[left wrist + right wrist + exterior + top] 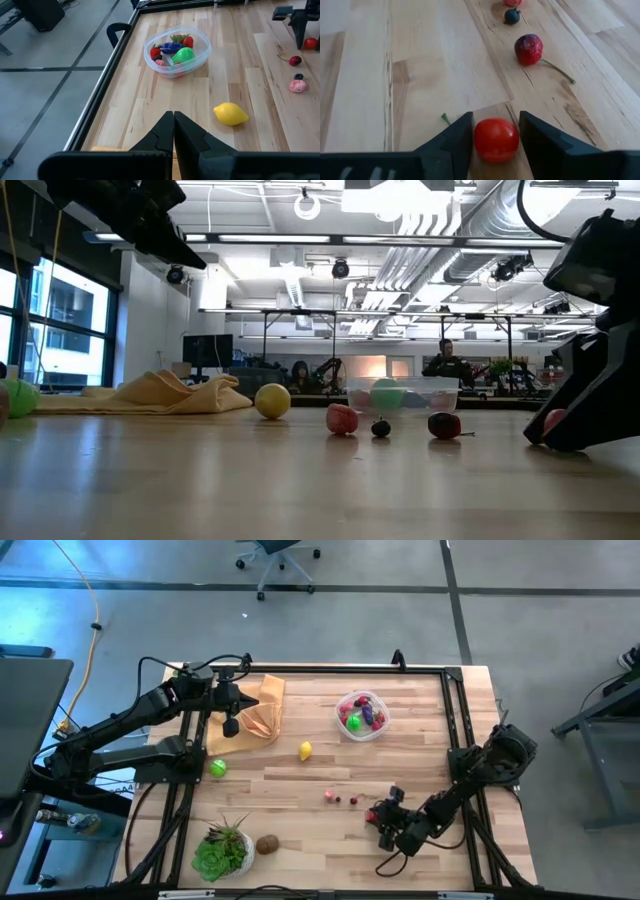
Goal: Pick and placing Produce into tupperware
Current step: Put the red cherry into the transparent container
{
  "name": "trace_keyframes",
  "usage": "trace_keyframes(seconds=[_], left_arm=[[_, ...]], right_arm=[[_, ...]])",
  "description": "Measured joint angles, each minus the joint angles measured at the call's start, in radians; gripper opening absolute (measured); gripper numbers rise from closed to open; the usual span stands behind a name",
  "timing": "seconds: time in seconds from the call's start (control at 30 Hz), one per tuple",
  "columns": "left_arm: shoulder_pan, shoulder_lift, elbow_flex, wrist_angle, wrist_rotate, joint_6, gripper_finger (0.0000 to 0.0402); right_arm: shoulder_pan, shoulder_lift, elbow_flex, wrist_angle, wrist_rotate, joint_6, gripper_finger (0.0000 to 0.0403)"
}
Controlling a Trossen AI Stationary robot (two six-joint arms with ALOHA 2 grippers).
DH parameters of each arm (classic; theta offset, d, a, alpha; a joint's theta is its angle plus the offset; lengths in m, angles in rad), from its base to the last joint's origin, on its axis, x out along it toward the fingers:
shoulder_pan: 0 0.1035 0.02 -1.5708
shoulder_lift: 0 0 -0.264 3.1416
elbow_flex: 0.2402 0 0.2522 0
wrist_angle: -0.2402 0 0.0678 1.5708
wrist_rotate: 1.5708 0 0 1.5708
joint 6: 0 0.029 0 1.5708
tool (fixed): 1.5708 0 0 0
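The tupperware (362, 715), a clear tub holding several toy produce pieces, stands at the table's far middle. Loose produce lies on the wood: a yellow lemon (305, 751), a green ball (218, 767), a pink piece (329, 796), a small dark berry (512, 15), a dark red cherry with a stem (528, 49) and a brown piece (267, 844). My right gripper (496, 118) is low at the near right, its fingers on either side of a red tomato (496, 140). My left gripper (173, 125) hangs shut and empty above the tan cloth (255, 710). My right gripper pinches the red tomato by its two opposite sides (476, 141) between its two fingers. The fingers slant down from the table's near right. The tomato sits on the wood between them.
A leafy green plant in a white pot (222, 850) stands at the near left edge. The tan cloth lies bunched at the far left. A black frame rail (455, 710) runs along the table's sides. Bare wood lies between the lemon and the tub.
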Motion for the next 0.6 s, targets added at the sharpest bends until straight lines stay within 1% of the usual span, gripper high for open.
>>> trace_keyframes(seconds=[0.17,0.6], left_arm=[[0.0,0.0,0.0,0.0,0.0,0.0,0.0003],[0.0,0.0,0.0,0.0,0.0,0.0,0.0003]], right_arm=[[0.003,0.0,0.0,-0.002,0.0,0.012,0.0138],[0.003,0.0,0.0,-0.002,0.004,0.031,0.0137]])
